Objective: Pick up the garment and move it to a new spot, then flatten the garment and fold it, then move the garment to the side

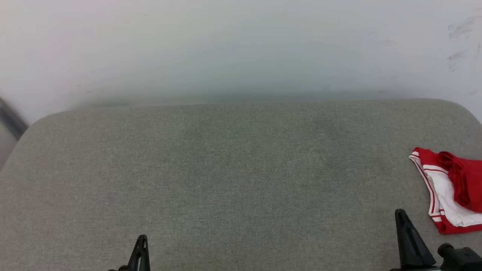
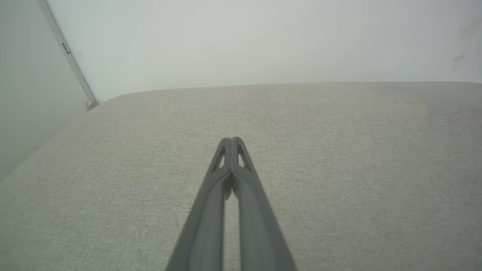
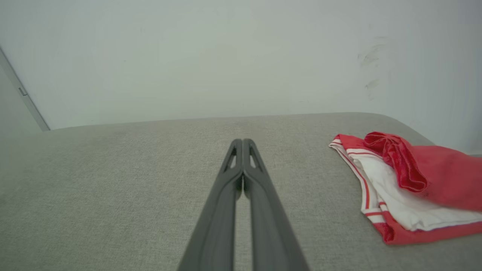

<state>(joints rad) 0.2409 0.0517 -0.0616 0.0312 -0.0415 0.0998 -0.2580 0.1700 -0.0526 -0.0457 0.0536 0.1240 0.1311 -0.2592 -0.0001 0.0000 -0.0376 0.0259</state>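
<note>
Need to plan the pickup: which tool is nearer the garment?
The right tool: the garment lies just beside it on its right, while the left tool sits far across the grey surface.

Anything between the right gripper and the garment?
Just bare grey surface between the right gripper and the garment; right wrist view shows it.

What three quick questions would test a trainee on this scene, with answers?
1. True or false: the left gripper and the right gripper are both clear of the shirt.
2. The two grippers are: A both open, B both shut, C one of each.
3. Fill in: the shirt lies folded on the grey surface, toward the robot's ____ side.
Key: 1 true; 2 B; 3 right.
</note>
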